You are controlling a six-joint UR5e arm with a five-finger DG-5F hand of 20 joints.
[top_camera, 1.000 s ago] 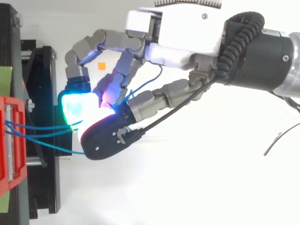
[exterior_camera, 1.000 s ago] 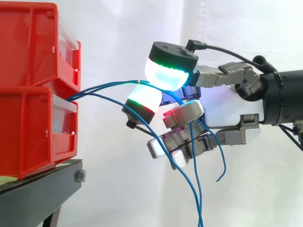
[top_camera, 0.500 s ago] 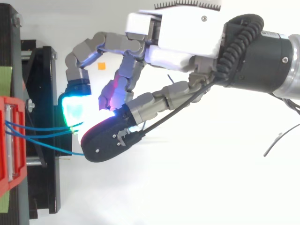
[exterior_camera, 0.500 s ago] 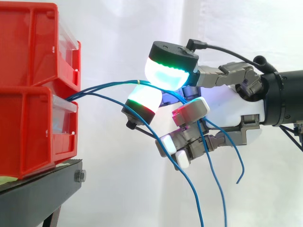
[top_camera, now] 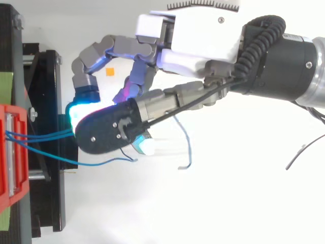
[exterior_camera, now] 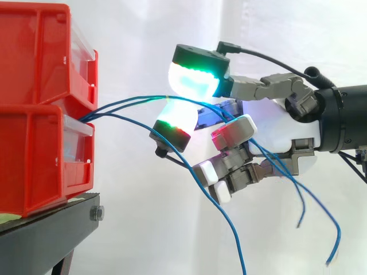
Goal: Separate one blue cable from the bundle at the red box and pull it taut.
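Three blue cables (exterior_camera: 132,103) come out of the gap between the two stacked red bins (exterior_camera: 40,154). My hand (exterior_camera: 281,129) reaches in from the right, level with that gap. Two of the cables pass between the glowing thumb pad (exterior_camera: 195,80) above and a finger pad (exterior_camera: 174,121) below, which are pinched on them. They run on through the curled fingers and hang loose to the right, with free ends (exterior_camera: 328,262) low down. The third cable (exterior_camera: 226,223) droops under the hand. In the top view the cables (top_camera: 43,137) run from the bin (top_camera: 10,152) under the thumb (top_camera: 106,134).
The bins rest on a black stand (exterior_camera: 46,235) at the lower left, with a white curtain behind. In the top view a small orange mark (top_camera: 109,71) lies on the white surface beneath the hand, beside the stand (top_camera: 45,101).
The thumb has swung up and toward the bins, over the finger pad. The loose tails of two cables have swung out to the right of the hand.
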